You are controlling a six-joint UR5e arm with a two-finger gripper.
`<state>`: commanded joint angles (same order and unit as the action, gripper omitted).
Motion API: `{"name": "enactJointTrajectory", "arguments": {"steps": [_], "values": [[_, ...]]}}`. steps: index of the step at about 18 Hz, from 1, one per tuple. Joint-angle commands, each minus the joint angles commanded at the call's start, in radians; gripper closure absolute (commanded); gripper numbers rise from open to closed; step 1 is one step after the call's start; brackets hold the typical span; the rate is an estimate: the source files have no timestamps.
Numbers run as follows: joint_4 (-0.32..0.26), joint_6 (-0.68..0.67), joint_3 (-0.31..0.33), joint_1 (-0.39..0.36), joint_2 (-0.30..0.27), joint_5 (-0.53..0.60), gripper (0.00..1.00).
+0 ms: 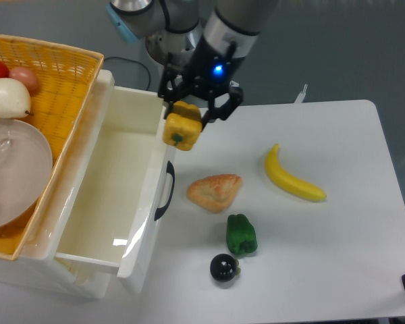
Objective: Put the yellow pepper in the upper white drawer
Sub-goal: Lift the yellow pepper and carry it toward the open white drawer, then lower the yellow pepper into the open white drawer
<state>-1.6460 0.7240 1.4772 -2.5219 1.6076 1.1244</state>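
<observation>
- Writing or brand marks cannot be read anywhere; a blue light glows on the arm's wrist.
- Gripper (pixel 183 113), upper centre of the frame, is clamped on the yellow pepper (pixel 181 128), which hangs below its fingers, over the front wall of the upper white drawer (pixel 143 196).
- Drawer interior at left-centre lies open; an orange basket (pixel 61 81) overlaps its left edge.
- Table (pixel 344 256) at right holds a banana (pixel 291 178), pastry (pixel 214 192), green pepper (pixel 241 234) and dark fruit (pixel 224 267).

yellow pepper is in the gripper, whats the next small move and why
Probably shift left a little: the gripper holds the yellow pepper over the front wall of the upper white drawer, not yet clearly over its open inside, so releasing now risks hitting the rim.
</observation>
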Motion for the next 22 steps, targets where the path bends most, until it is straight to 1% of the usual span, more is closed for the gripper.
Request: {"name": "enactJointTrajectory", "arguments": {"steps": [7,9,12,16,18,19,20,21,22], "values": [[-0.003,-0.005,0.005,0.023,-0.028,-0.002,0.92],[-0.002,-0.011,0.008,0.034,-0.026,-0.003,0.89],[0.000,-0.015,0.009,0.044,-0.014,-0.006,0.89],[0.002,-0.017,0.017,0.058,-0.011,-0.009,0.85],[0.003,-0.017,0.020,0.072,-0.009,-0.008,0.81],[0.003,-0.017,0.020,0.074,-0.009,-0.008,0.76],[0.003,-0.014,0.020,0.075,-0.008,-0.006,0.62],[0.005,-0.014,0.020,0.075,-0.003,-0.005,0.56],[0.005,-0.012,0.020,0.075,-0.002,-0.005,0.53]]}}
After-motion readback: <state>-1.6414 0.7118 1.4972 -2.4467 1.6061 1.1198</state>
